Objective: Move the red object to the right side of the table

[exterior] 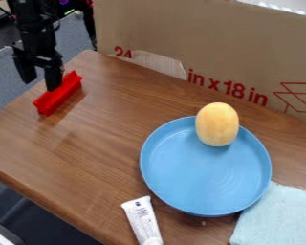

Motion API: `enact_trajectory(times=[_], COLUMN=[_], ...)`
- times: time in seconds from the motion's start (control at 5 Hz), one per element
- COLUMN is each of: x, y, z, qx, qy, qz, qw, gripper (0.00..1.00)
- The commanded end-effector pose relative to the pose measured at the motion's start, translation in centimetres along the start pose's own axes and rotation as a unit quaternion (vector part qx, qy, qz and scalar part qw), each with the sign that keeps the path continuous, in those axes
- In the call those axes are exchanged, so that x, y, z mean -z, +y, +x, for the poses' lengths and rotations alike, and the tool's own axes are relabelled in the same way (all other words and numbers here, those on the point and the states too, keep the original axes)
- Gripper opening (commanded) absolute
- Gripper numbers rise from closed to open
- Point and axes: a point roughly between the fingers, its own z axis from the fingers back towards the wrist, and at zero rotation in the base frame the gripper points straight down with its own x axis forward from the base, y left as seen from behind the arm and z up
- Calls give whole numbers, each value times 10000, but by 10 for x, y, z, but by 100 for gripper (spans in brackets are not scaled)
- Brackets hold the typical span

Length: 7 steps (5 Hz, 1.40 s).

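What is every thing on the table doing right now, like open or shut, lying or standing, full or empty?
gripper: open, pointing down, above the red block's far end, holding nothing.
red block: lying flat near the table's left edge.
blue plate: right way up, holding only the egg.
egg: sitting near the plate's back rim.
tube: lying flat at the front edge.
cloth: lying beside the plate.
cardboard box: standing behind.
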Motion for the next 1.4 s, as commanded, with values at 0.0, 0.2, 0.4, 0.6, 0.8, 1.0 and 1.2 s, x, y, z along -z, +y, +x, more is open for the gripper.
enact_trajectory(times=[0.0, 0.2, 0.4, 0.6, 0.8, 1.0, 1.2], x=[-1, 3, -18, -17, -3, 0, -24], y=[16, 17, 16, 16, 16, 10, 6], z=[9, 1, -6, -7, -3, -16, -1], qx=[-22, -24, 3, 2, -55, -88, -55], qy=[-279, -463, -641, -682, -779, -883, -1002], qz=[40, -36, -28, -58, -142, -211, -7], qw=[9996, 9989, 9979, 9977, 9968, 9958, 9950], gripper=[100, 100, 100, 100, 100, 0, 0])
